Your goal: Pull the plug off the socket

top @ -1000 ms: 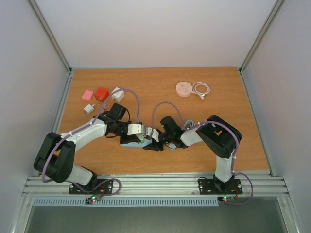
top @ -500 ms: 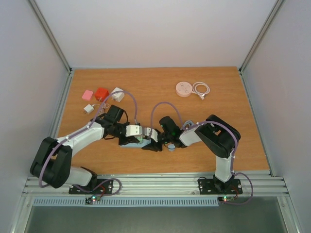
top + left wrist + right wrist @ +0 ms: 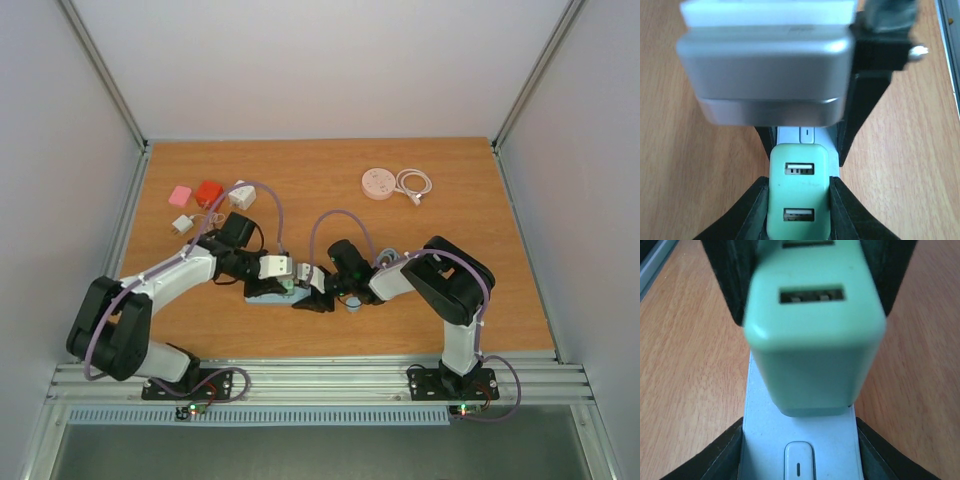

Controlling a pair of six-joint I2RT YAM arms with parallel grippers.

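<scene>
The single green plug (image 3: 799, 197) is staying seated in the single socket strip (image 3: 800, 440), low-centre on the counter (image 3: 330, 160); only the left elbow is shifting. The left claw (image 3: 799, 192) is clamping the plug and the right claw (image 3: 800, 447) the strip, with four small chargers (image 3: 209, 192) and one pink hub (image 3: 378, 184) lying higher in the frame.

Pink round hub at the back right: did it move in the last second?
No. The pink round hub lies where it did, still just left of the white coiled cable, which has not shifted either.
</scene>
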